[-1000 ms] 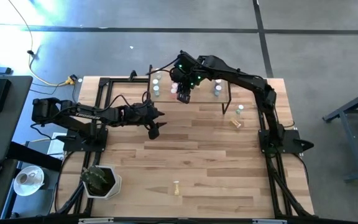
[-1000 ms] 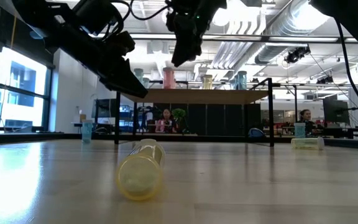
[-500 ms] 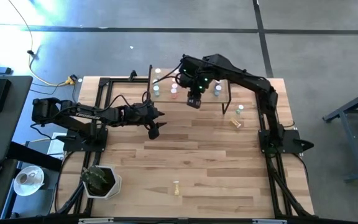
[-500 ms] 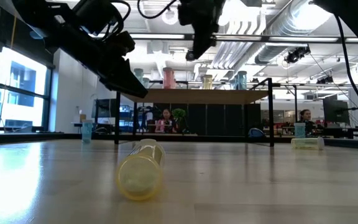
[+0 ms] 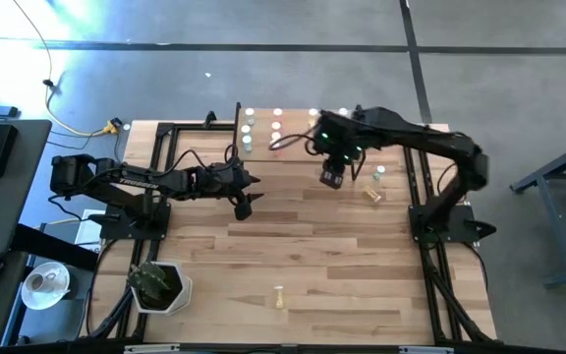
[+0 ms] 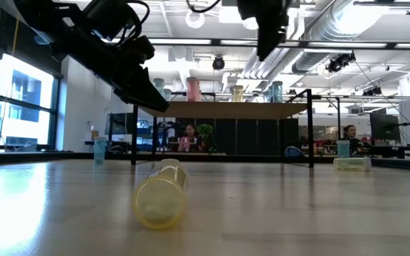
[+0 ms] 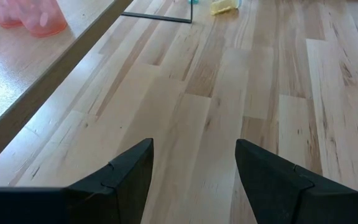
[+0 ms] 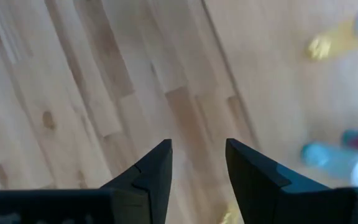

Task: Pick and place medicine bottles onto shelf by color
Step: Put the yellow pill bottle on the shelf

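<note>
High view shows you the right gripper (image 5: 333, 181) hanging in the air near the right end of the shelf (image 5: 293, 147), with its jaws apart and nothing between them. I judge it is free for another bottle, because bottles stand in a row on the shelf already, among them a pink bottle (image 6: 193, 89) and a blue bottle (image 6: 277, 91) in the low view.

The nearest candidates lie on the surface (image 5: 312, 246), to the outer side of these jaws: a green bottle (image 5: 378, 174) standing upright and a yellow bottle (image 5: 371, 196) lying on its side just beside it. Neither one is between the jaws; both are near but clearly apart from them. In the right wrist view you find only bare wood between the two fingers (image 8: 148, 177); the bottles show off to one side.

The left gripper (image 5: 245, 205) waits over the surface in front of the left end of the shelf, jaws released and empty. One more yellow bottle (image 5: 279, 295) lies on its side well apart from both grippers, near the front edge.
</note>
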`<state>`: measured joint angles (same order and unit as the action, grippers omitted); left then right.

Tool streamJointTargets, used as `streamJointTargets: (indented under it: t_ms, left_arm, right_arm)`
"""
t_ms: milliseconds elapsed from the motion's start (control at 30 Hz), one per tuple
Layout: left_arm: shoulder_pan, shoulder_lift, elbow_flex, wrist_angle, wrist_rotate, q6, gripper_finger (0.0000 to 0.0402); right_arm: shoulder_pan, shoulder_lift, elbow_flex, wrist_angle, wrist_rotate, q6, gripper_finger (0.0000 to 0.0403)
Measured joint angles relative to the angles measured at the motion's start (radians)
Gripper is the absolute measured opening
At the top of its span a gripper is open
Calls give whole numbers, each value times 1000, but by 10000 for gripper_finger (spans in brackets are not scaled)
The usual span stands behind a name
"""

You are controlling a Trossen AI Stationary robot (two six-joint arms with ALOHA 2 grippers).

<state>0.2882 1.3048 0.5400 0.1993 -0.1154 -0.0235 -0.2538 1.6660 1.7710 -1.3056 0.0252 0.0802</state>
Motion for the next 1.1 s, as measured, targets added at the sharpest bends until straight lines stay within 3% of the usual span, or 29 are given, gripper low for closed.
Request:
streamJointTargets:
  t_ms: [167,367,533,1100]
  left_arm:
    - [0,0,0,0,0,0,218]
    - [0,0,0,0,0,0,218]
    - [0,0,0,0,0,2,218]
    - [0,0,0,0,0,19,218]
  right_arm:
    - [50,-183,-239,118,8,128,142]
    - [105,-380,-525,234,92,306,142]
    - [138,-496,-710,315,112,462,142]
    - [136,-559,-1035,382,106,732,142]
